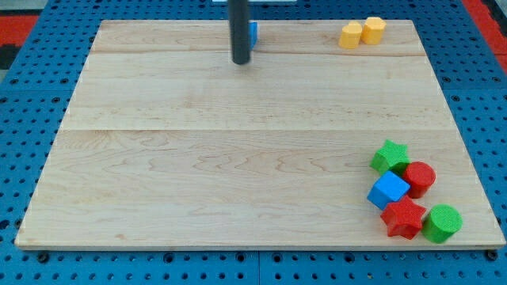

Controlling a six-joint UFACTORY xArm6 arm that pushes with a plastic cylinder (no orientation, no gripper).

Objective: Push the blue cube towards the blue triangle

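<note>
two yellow blocks, two green, two red, one blue cube, one blue triangle behind my tip; no fingers, just a bare rod.

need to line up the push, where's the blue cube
The blue cube sits near the view's bottom right, in a cluster between the green star and red star.

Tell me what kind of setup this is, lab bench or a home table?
Looks like a lab bench for pushing tests: a pale wooden board lies on a blue perforated surface, small coloured blocks such as the blue cube sit on it, and my tip is at the view's top.
</note>
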